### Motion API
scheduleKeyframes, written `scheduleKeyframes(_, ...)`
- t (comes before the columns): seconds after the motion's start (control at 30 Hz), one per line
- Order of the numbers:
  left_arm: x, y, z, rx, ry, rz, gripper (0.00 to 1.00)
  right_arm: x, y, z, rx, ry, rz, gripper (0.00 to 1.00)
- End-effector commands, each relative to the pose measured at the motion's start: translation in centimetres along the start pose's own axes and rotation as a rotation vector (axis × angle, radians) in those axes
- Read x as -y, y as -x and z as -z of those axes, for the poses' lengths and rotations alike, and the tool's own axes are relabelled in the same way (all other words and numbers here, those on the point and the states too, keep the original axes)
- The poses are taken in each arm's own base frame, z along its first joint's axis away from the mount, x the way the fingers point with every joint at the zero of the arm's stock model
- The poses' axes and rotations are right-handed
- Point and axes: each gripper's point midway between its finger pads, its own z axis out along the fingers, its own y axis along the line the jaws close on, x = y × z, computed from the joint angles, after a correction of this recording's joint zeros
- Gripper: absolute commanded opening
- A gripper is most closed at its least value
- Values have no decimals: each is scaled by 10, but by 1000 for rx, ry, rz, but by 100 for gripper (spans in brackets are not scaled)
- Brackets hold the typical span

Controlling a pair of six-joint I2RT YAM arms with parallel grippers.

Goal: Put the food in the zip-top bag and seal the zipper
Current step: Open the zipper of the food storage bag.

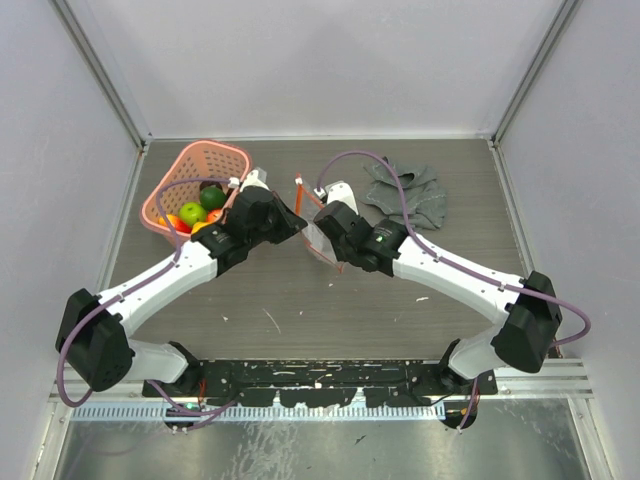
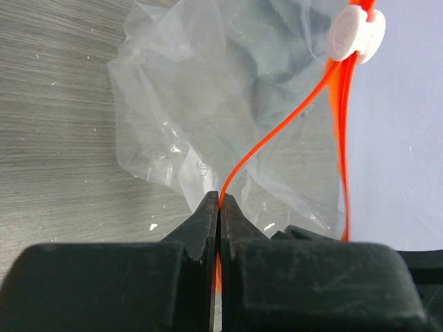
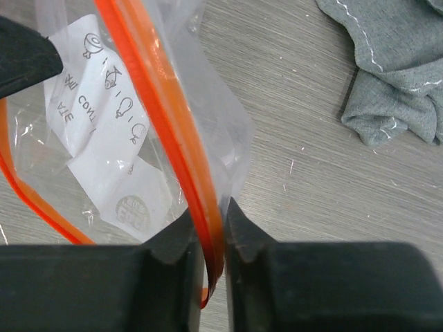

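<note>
The zip-top bag [image 1: 326, 256] hangs clear and crumpled between my two grippers at mid-table, its mouth spread apart. My left gripper [image 1: 297, 223] is shut on one side of the red-orange zipper [image 2: 277, 131]. In the left wrist view that strip runs up from the fingertips to the white slider tab [image 2: 355, 33]. My right gripper [image 1: 314, 233] is shut on the other side of the zipper [image 3: 159, 97], and the strip fills the narrow gap between its fingers. The bag [image 3: 118, 152] shows only a white printed label inside. The food [image 1: 195, 212] lies in the pink basket [image 1: 172, 182]: green, dark green, red and orange pieces.
A crumpled grey cloth [image 1: 405, 195] lies at the back right, close beside the right arm, and shows in the right wrist view as the cloth [image 3: 398, 69]. The pink basket stands at the back left, right behind the left wrist. Grey walls enclose the dark wood-grain table [image 1: 300, 310].
</note>
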Motion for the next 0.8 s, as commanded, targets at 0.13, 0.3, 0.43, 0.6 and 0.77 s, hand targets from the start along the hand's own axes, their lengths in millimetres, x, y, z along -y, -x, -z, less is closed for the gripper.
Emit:
scheduleKeyframes(0.13, 19, 10, 23, -6, -63, -56, 1, 19, 30, 31, 67, -32, -11, 0)
scheduleKeyframes(0.3, 20, 15, 43, 6, -81, -135, 22, 23, 32, 38, 36, -30, 23, 0)
scheduleKeyframes(0.43, 22, 24, 59, 29, -79, -206, 39, 25, 31, 39, 13, -37, 49, 0)
scheduleKeyframes(0.6, 17, 47, 83, 100, -34, -300, 52, 32, 27, 38, -21, -76, 85, 0)
scheduleKeyframes(0.77, 1, 77, 104, 165, 59, -377, 60, 44, 26, 38, -40, -125, 109, 0)
